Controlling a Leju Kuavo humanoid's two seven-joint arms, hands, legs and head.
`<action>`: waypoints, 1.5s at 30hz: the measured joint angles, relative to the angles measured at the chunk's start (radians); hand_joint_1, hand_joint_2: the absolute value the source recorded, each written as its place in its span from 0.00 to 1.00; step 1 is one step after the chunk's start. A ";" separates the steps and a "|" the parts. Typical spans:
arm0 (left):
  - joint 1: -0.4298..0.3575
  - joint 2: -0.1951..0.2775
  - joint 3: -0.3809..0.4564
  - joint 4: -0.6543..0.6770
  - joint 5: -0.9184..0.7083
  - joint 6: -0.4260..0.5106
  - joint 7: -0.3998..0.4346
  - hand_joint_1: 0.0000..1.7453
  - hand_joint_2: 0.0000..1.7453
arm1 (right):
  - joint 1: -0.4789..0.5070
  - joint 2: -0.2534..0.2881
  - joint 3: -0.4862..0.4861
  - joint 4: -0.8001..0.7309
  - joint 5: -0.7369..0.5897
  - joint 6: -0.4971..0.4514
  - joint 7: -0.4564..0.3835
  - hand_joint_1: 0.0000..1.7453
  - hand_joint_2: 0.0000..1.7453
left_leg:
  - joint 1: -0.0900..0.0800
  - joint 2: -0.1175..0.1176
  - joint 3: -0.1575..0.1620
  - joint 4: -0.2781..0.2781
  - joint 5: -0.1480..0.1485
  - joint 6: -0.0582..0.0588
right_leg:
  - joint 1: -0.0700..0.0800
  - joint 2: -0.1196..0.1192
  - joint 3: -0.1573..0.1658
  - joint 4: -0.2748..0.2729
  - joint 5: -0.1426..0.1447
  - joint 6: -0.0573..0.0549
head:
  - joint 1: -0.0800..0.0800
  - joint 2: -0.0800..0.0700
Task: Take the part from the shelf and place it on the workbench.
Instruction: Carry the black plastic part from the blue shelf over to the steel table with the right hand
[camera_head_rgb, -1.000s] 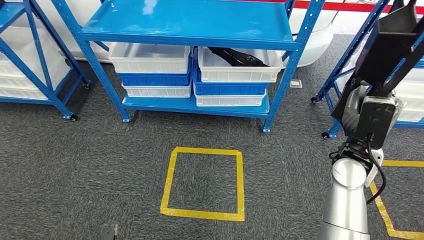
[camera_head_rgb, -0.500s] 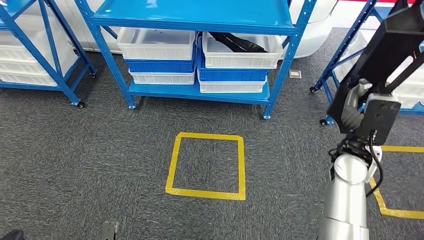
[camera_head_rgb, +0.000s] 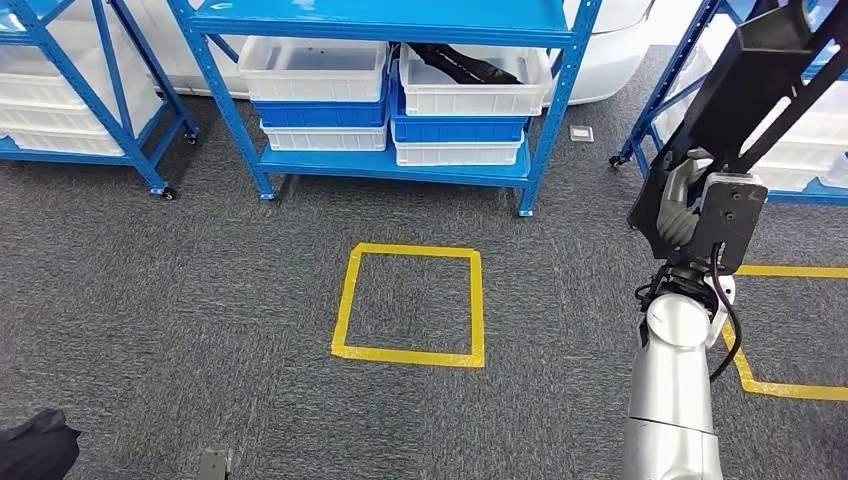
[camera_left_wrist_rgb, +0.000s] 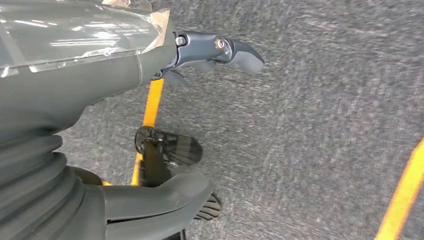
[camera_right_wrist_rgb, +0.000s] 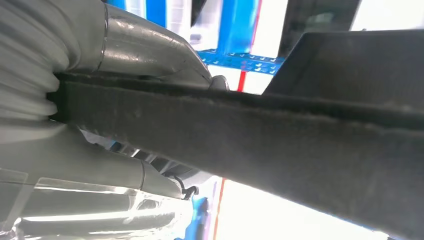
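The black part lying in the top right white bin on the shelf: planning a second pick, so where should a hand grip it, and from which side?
Grip the black part on its long middle, from above: it lies flat and slanted in the open-topped white bin.

Blue shelf (camera_head_rgb: 400, 165) carries stacked bins (camera_head_rgb: 315, 70); one seemingly holds dark parts (camera_head_rgb: 465, 66).

Long black part (camera_head_rgb: 760, 80) gripped in right hand (camera_head_rgb: 680, 205), raised, tilted beside shelf (camera_head_rgb: 390, 20).

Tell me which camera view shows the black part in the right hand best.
The head view: it shows the black part rising from the right hand. The right wrist view shows one long dark edge, very close. The left wrist view looks at carpet.
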 joint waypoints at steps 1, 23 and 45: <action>0.000 0.000 0.000 0.000 0.000 0.000 -0.001 0.00 1.00 | -0.002 0.000 0.000 0.001 0.000 -0.002 0.000 1.00 1.00 | -0.004 0.000 0.007 -0.023 -0.003 0.006 | -0.001 -0.001 -0.002 -0.003 0.011 0.008 | 0.000 0.000; 0.037 0.007 0.051 0.001 0.068 -0.001 -0.041 0.00 1.00 | -0.044 0.019 0.022 0.048 0.044 -0.020 0.008 1.00 1.00 | 0.008 0.008 -0.277 0.203 0.022 -0.030 | 0.003 0.004 0.164 -0.042 -0.130 -0.044 | 0.002 0.000; 0.042 0.008 0.077 0.000 0.085 0.011 -0.051 0.00 1.00 | -0.079 0.029 0.040 0.146 0.090 -0.065 -0.013 1.00 1.00 | 0.009 -0.039 -0.116 -0.026 0.114 0.006 | -0.025 0.041 0.116 0.005 -0.126 0.036 | 0.013 0.000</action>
